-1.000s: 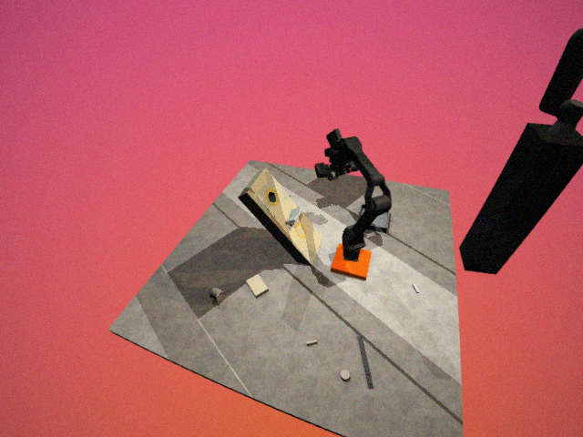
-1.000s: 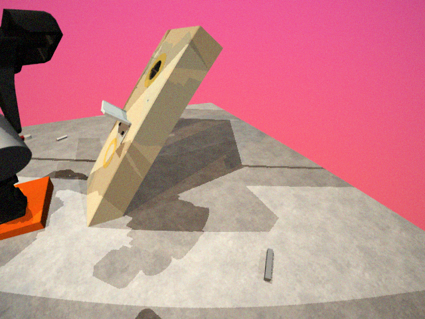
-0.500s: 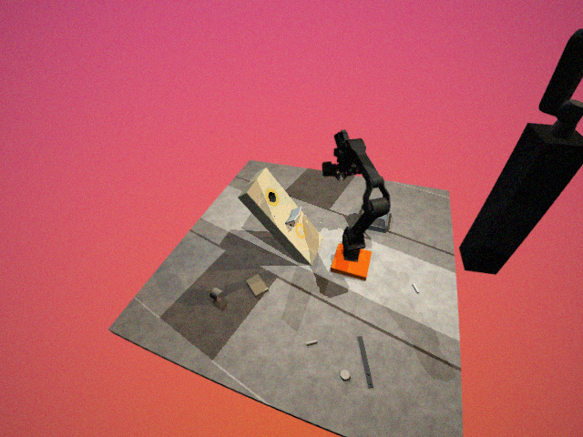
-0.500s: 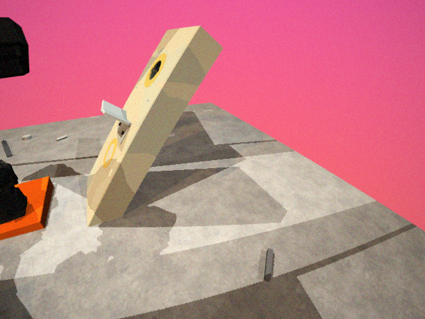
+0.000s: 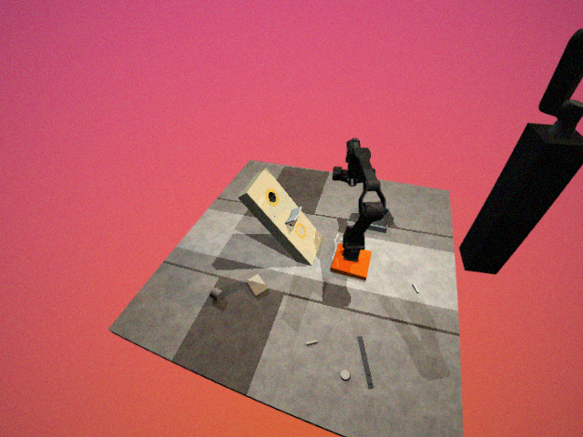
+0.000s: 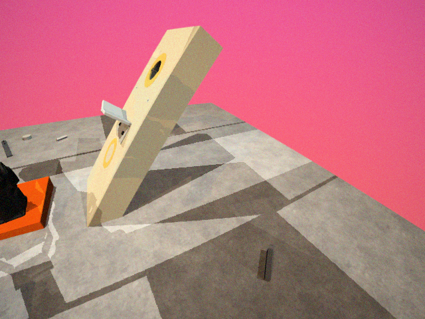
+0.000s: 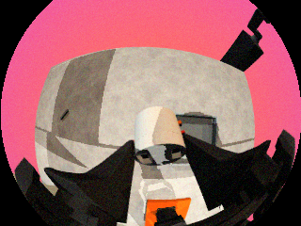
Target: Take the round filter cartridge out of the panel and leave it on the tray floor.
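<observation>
Presently: filter cartridge (image 7: 160,128), pale cylinder, clamped in the hand (image 7: 162,151), carried high above the tabletop (image 5: 291,310), well clear of the tilted service panel (image 5: 282,216), evidently for transfer to the tray.

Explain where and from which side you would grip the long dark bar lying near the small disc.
Grip the dark bar at mid-length, from straight above, fingers across its narrow width. It lies flat and slim, so probably only that width fits. The gripper, shut on the cartridge, must release first.
</observation>
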Robot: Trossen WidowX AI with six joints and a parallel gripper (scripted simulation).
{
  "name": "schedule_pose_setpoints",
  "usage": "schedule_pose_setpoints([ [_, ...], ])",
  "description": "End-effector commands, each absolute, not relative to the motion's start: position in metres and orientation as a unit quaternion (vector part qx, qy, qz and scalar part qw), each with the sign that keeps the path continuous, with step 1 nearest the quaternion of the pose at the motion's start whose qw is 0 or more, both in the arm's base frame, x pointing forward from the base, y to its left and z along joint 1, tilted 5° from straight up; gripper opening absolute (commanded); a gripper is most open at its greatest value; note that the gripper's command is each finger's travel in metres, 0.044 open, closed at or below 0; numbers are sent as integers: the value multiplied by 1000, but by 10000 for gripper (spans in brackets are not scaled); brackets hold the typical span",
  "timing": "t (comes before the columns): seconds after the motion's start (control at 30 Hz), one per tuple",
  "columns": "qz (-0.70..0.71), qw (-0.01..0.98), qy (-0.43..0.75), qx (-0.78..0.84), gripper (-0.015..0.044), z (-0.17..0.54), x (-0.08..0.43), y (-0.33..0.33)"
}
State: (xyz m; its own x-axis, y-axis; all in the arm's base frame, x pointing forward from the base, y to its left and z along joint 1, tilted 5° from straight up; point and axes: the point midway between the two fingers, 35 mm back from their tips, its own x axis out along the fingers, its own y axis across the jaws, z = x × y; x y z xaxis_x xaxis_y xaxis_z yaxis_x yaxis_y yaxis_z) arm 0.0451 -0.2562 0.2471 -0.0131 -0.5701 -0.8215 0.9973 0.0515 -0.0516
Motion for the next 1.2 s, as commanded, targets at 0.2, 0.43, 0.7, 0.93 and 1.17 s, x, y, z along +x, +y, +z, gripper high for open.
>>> schedule_pose_setpoints([
  [0.2, -663, 591, 322, 328, 0, 217, 2, -262],
  [0.43, -691, 560, 301, 344, 0, 196, -26, -260],
  [0.7, -720, 524, 278, 360, 0, 172, -57, -253],
  [0.93, -740, 498, 263, 368, 0, 156, -77, -246],
  [1.17, -740, 498, 263, 368, 0, 138, -79, -251],
])
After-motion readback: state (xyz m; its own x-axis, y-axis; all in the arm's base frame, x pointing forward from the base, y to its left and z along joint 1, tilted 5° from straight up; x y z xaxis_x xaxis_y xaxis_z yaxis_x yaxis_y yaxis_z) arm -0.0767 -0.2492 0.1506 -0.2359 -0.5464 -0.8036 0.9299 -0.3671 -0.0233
